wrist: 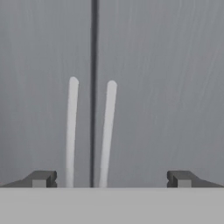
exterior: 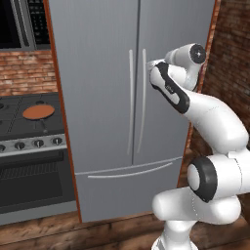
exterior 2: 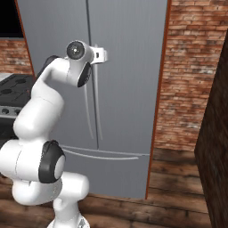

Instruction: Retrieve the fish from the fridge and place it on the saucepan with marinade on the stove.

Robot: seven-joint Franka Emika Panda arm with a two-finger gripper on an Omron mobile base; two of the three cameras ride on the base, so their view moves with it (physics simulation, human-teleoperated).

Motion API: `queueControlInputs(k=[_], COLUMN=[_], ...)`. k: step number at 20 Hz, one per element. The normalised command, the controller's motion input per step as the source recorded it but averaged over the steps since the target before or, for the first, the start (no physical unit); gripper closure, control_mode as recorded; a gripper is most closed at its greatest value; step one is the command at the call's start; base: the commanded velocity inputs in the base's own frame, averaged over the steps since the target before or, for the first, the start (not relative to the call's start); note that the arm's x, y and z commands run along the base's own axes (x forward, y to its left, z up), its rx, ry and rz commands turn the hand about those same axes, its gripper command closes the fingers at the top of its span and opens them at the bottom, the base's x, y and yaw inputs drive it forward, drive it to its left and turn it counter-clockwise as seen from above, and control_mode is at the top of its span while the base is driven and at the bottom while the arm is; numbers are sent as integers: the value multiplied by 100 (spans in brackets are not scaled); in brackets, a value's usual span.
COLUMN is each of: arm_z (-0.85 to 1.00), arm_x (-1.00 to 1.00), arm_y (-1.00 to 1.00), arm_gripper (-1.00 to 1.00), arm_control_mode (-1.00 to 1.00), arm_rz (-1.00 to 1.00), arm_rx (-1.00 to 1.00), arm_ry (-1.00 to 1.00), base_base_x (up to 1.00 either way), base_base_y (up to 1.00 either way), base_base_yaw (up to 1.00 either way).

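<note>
The fridge [exterior: 97, 73] [exterior 2: 129, 67] stands shut, both steel doors closed, so the fish is hidden. My gripper [wrist: 111, 179] [exterior 2: 104, 54] is open and empty. It hovers just in front of the doors at the top of the two long handles. In the hand view the right door's handle [wrist: 107, 131] rises between my fingertips [wrist: 181, 178], and the left door's handle [wrist: 71, 131] is beside it. To the left, the saucepan [exterior: 39, 113] with its reddish-brown marinade sits on the stove [exterior: 19, 132].
A microwave [exterior: 19, 22] hangs above the stove and an oven door [exterior: 29, 180] lies below the knobs. Brick wall [exterior: 229, 58] flanks the fridge's right side. A dark cabinet side [exterior 2: 218, 156] stands at far right over wooden floor [exterior 2: 178, 196].
</note>
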Motion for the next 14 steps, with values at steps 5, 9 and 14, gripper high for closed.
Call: queueControlInputs(k=[5,9,14], arm_z=[7,8,10], arm_x=[43,44,46], arm_y=[17,10,2], arm_gripper=[-100,-100,-100], arm_control_mode=[-100,-100,-100], arm_rz=[0,0,0], arm_rx=[0,0,0], arm_ry=[2,1,2], base_base_x=[0,0,0], base_base_y=[0,0,0], base_base_yaw=[0,0,0])
